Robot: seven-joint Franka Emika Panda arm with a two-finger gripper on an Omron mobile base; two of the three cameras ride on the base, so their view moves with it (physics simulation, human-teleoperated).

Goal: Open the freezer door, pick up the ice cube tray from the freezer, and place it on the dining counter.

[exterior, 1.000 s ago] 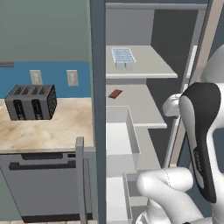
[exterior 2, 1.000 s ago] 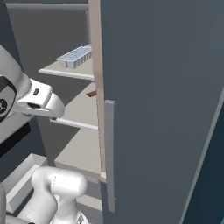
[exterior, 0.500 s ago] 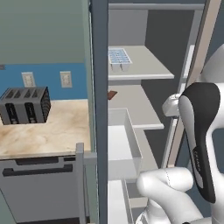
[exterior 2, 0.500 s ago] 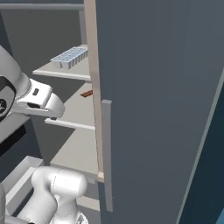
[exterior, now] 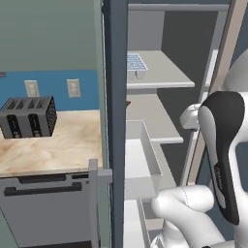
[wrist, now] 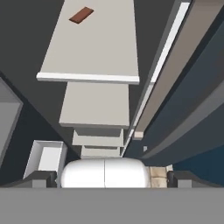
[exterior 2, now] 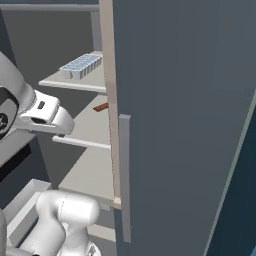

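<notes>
The freezer door (exterior: 114, 97) stands open and shows edge-on, its bar handle (exterior: 93, 203) sticking out to the left. Inside the freezer (exterior: 189, 43), the ice cube tray (exterior: 136, 63) (exterior 2: 80, 65) lies on an upper pale shelf. My gripper (wrist: 111, 179) is open with nothing between its fingertips (wrist: 43, 178). It hangs in front of the shelves, lower than the tray and apart from it, looking down along the shelf fronts. The dining counter is out of view.
A small brown bar (wrist: 81, 14) (exterior 2: 101, 107) lies on the shelf under the tray. A white bin (exterior: 140, 160) juts out lower down. The plain grey door (exterior 2: 190, 125) with its handle (exterior 2: 124, 180) walls off the right. A toaster (exterior: 28, 116) stands on the beige worktop (exterior: 53, 150).
The whole picture has shifted a little in both base views, so the camera has moved with the base. The arm keeps its pose and the gripper stays open.
</notes>
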